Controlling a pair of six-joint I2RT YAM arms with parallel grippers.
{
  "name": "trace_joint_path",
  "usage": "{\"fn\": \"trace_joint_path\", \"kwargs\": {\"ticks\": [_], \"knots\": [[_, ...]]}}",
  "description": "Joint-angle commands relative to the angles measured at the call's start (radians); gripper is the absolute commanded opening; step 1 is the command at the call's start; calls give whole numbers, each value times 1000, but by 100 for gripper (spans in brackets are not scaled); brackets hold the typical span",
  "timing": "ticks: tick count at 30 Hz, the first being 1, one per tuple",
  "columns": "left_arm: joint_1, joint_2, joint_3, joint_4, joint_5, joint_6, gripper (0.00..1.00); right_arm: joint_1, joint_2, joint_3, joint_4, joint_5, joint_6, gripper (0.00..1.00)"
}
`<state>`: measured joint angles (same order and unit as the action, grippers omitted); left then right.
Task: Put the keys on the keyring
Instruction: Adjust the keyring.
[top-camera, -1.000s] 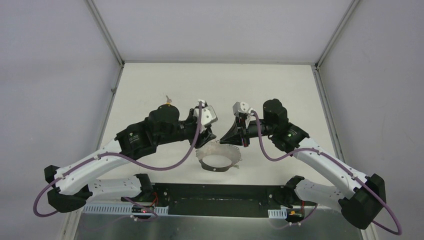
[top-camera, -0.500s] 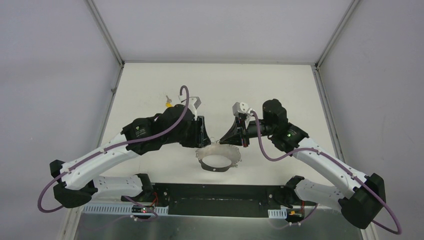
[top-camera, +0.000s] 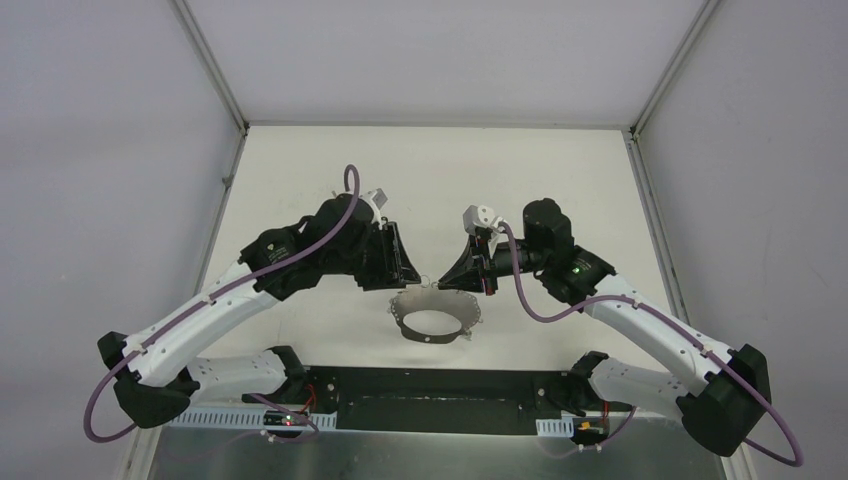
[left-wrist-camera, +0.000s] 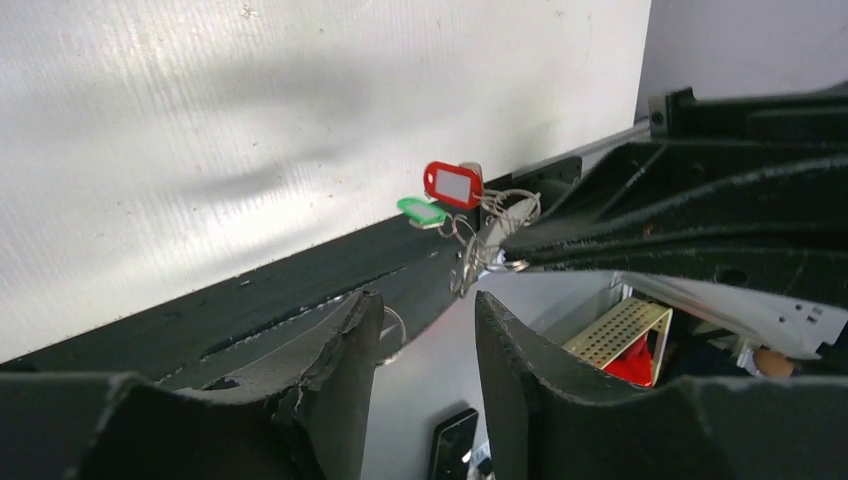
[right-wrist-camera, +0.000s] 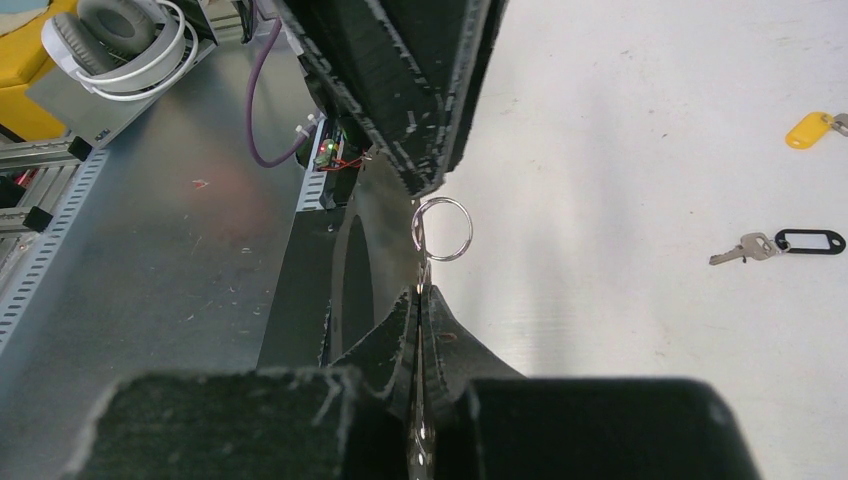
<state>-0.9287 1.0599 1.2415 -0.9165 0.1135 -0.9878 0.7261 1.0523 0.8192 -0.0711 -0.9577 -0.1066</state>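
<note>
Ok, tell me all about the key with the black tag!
The key with the black tag is small, silvery and metal-looking. A tiny ring joins it to an oblong black plastic tag with a pale window. It lies flat on the white table, blade pointing left in the right wrist view. Only the table touches it; the yellow tag lies apart.

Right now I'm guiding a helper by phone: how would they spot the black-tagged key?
In the right wrist view, look at the white table right of the right gripper. The black-tagged key lies flat there, silver blade showing; its only neighbour, a yellow tag, sits higher at the frame's edge.
</note>
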Motion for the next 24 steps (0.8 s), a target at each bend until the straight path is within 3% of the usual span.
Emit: {"fn": "trace_joint_path", "kwargs": {"ticks": [1, 5, 14, 20, 24], "knots": [[58, -11, -32, 83, 78, -17, 40, 6, -6, -3, 57, -12, 4, 0], [70, 20, -34, 136, 149, 11, 36, 7, -6, -3, 58, -12, 4, 0], [71, 72, 25, 146, 218, 100, 40, 8, -5, -2, 59, -15, 3, 0], [71, 63, 23, 138, 224, 112, 25, 9, -2, -2, 58, -15, 4, 0], [72, 55, 29, 124, 218, 135, 7, 9, 1, 2, 58, -15, 4, 0]]}}
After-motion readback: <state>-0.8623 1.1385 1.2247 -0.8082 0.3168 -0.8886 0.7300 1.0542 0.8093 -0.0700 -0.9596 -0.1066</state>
